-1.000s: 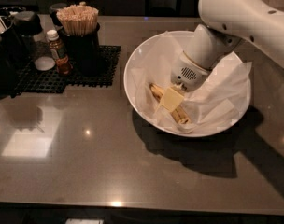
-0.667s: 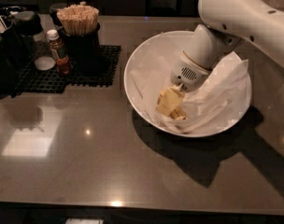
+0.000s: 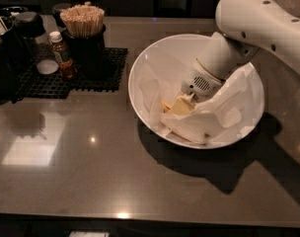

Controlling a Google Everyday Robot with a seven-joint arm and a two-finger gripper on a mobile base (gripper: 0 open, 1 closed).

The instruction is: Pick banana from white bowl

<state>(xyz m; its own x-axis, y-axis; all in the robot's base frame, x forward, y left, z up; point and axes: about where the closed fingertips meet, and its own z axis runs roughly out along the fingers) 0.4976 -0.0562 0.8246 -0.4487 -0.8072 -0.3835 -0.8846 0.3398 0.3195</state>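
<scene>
The gripper (image 3: 180,106) is down inside the bowl (image 3: 131,78), just off centre toward 8 o'clock, its arm reaching in from 2 o'clock. Whether the jaws are apart or clamped, I cannot tell. Only a yellow sliver of the banana (image 3: 165,104) shows, at the gripper's 9 o'clock side, half buried in crinkled paper (image 3: 219,113) that fills the bowl from 3 to 6 o'clock. The banana is probably light, soft and easily bruised, with a slick skin, so a gentle hold across its thick middle suits best. Loose paper could get pinched along with it. The bowl sits on the worktop (image 3: 91,177).
</scene>
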